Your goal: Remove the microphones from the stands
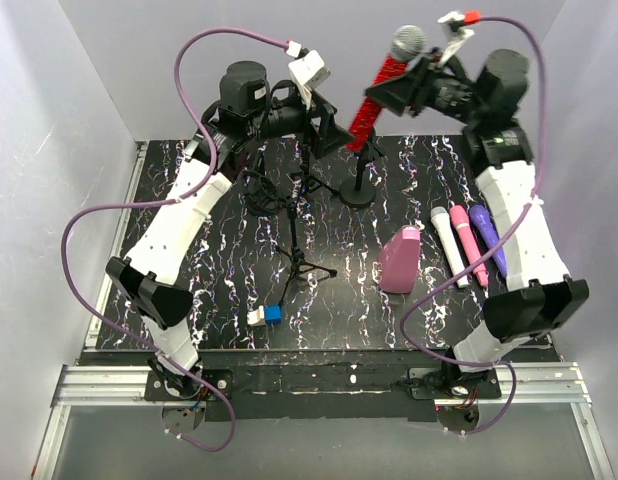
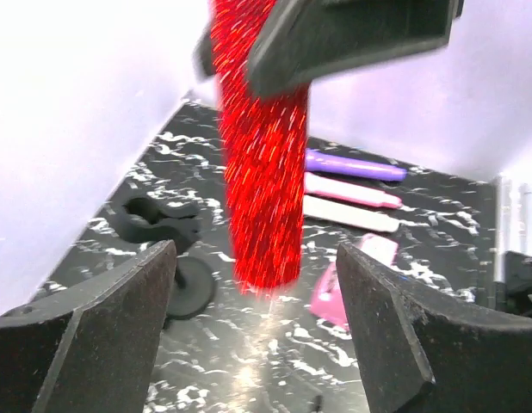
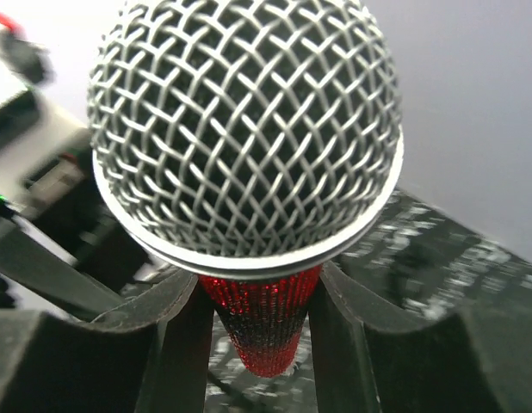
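Observation:
My right gripper (image 1: pixel 407 85) is shut on the red glitter microphone (image 1: pixel 375 95), just below its silver mesh head (image 1: pixel 408 42). It holds the microphone tilted in the air at the back of the table. In the right wrist view both fingers (image 3: pixel 176 344) press the red neck (image 3: pixel 262 318) under the mesh head (image 3: pixel 244 129). The small black stand (image 1: pixel 361 188) sits below. Its clip (image 2: pixel 161 219) is empty, to the right of the microphone's free lower end (image 2: pixel 264 258). My left gripper (image 1: pixel 329 135) is open, and its fingers (image 2: pixel 128 318) frame the hanging microphone without touching it.
A black tripod (image 1: pixel 294 250) stands mid-table. A pink case (image 1: pixel 400 260) lies to its right, then white (image 1: pixel 449 245), pink (image 1: pixel 469 245) and purple (image 1: pixel 486 235) microphones. A small blue and white block (image 1: pixel 266 316) sits near the front. White walls close in on three sides.

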{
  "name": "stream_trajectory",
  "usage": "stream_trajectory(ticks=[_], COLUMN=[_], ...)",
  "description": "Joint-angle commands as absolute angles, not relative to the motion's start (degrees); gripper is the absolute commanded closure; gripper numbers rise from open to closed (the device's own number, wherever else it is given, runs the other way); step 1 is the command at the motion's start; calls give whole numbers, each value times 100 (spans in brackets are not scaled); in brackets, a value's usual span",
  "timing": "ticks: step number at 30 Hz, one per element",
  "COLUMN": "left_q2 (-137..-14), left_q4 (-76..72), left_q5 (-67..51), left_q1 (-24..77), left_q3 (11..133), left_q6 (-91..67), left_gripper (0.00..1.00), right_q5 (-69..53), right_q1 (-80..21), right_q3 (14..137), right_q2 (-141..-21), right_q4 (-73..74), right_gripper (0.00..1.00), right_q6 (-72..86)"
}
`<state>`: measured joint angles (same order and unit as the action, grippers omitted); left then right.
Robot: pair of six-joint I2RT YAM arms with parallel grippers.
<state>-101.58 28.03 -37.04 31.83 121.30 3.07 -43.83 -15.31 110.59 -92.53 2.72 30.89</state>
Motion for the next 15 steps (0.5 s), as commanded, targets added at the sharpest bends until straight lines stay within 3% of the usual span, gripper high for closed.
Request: stream_trajectory(ticks=[1,6,11,15], left_q2=[-10204,-10512,-9371,-9141], left_q4=[3970,4668,2921,2742], left_q5=[-2920,-1487,-1336,-1117], left_q1=[3191,3191,3182,3182], left_q3=[12962,14203,12536,12314], left_q6=[1711,2592,2339,1802], left_gripper=[25,24,19,19], right_q5=[-3993,-2542,-1627,-1143], right_q1=[-669,-589,-536,-466], right_q3=[10331,8431,7534,7032], right_q2=[-8124,-6743,-6241,-6450], right_q4=[646,2211,4005,4744], right_gripper=[99,99,99,99], right_q6=[1334,-1280,-1635,-1205])
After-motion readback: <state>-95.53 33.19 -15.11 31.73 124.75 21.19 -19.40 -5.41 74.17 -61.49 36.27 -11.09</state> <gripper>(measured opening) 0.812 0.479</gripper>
